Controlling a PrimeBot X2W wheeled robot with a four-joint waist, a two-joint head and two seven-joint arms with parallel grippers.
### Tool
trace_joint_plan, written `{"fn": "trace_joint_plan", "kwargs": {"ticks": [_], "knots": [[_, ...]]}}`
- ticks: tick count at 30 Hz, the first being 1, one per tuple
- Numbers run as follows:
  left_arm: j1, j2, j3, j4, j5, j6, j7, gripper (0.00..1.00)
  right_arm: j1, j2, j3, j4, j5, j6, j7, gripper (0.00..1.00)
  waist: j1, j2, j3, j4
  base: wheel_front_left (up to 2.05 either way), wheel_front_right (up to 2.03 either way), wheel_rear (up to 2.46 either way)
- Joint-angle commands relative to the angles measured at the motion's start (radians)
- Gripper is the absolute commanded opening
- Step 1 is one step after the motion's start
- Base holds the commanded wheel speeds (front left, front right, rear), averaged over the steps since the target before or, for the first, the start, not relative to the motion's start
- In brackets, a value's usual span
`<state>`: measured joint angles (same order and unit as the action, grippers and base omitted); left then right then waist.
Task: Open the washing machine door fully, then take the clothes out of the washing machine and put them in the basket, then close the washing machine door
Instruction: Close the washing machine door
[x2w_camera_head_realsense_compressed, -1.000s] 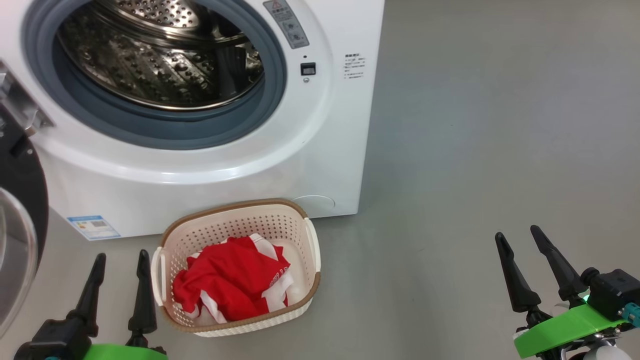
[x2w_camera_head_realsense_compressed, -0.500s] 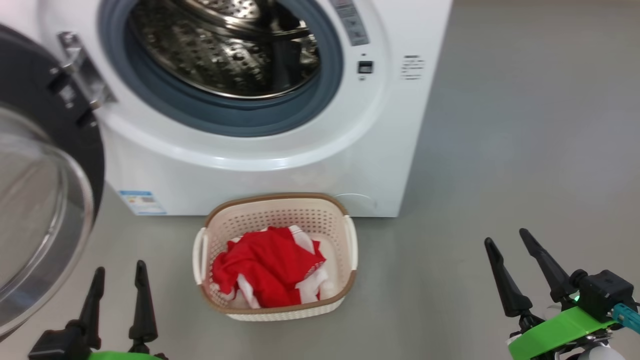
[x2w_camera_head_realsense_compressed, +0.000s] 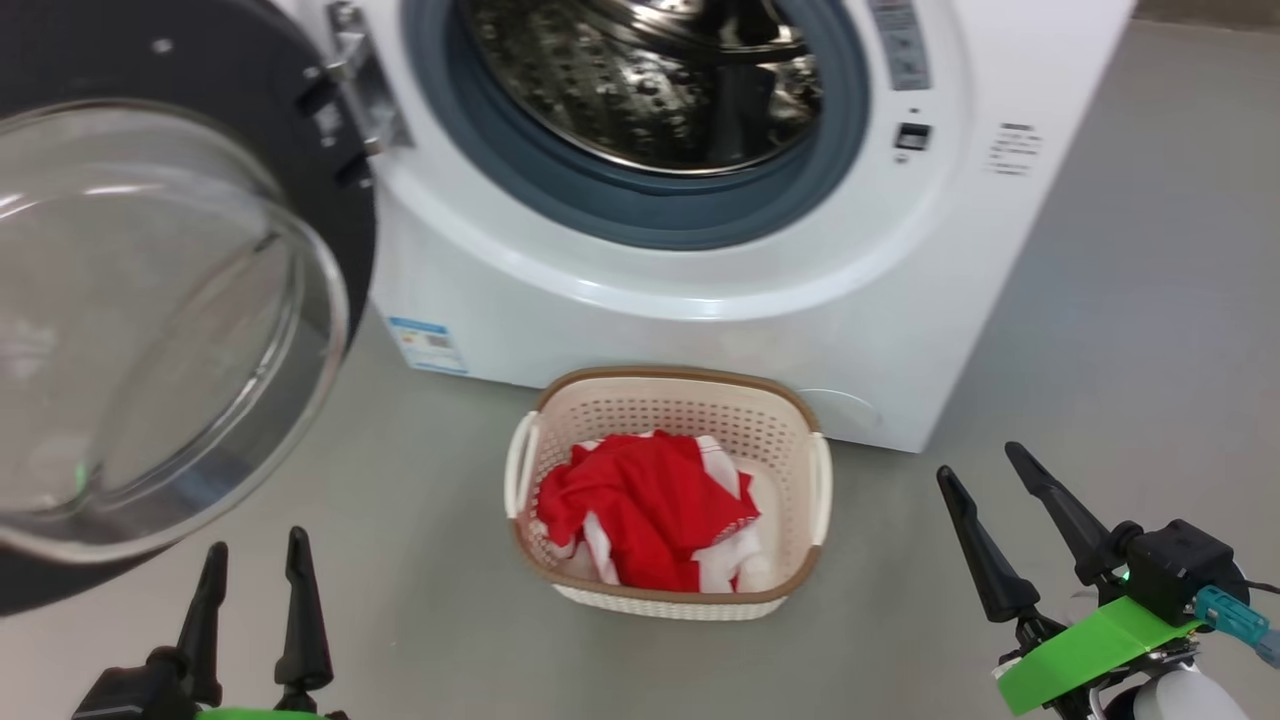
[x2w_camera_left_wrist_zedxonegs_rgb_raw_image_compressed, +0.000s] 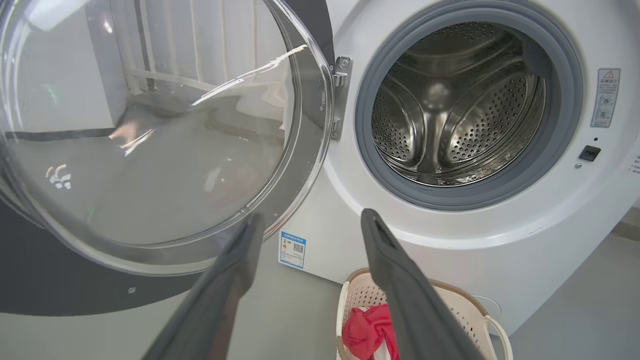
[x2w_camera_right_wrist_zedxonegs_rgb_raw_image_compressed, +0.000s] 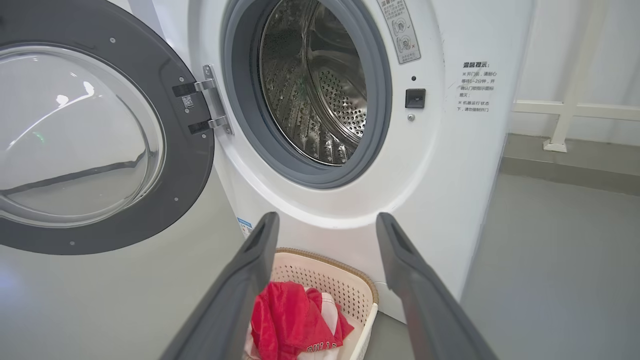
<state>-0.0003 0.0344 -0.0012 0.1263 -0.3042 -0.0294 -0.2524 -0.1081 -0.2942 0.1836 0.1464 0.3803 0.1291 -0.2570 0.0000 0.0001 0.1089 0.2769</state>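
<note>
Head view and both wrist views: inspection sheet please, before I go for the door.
Surface: grey floor, smooth.
Job's things: washing machine with its door swung wide open on the left; no clothing seen in the visible part of the drum; red and white clothes lie in the basket, which stands on the floor in front of the machine.
Clutter: nothing seen.
Grippers: left gripper and right gripper both open and empty, either side of the basket.
Cables: short lead with teal plug at the right wrist.
Surroundings: white railing beyond the machine.
</note>
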Motion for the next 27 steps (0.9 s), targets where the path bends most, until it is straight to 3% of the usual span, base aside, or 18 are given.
{"fn": "trace_joint_plan", "kwargs": {"ticks": [1, 12, 27], "knots": [[-0.002, 0.016, 0.029, -0.029, -0.008, 0.009, -0.009, 1.0, -0.031, -0.02, 0.024, -0.018, 0.013, 0.002, -0.005, 1.0, 0.0, -0.0001, 0.0, 0.061, 0.0, 0.0, 0.0], [0.012, 0.016, 0.013, -0.049, -0.04, 0.029, -0.009, 1.0, -0.049, -0.035, 0.064, -0.013, 0.02, 0.002, -0.005, 1.0, 0.0, -0.0001, 0.006, 0.161, 0.0, 0.0, 0.0], [0.036, 0.016, 0.004, -0.076, -0.066, 0.055, -0.009, 1.0, -0.071, -0.045, 0.103, -0.002, 0.026, 0.002, -0.005, 1.0, 0.0, -0.0001, 0.01, 0.205, 0.0, 0.0, 0.0]]}}
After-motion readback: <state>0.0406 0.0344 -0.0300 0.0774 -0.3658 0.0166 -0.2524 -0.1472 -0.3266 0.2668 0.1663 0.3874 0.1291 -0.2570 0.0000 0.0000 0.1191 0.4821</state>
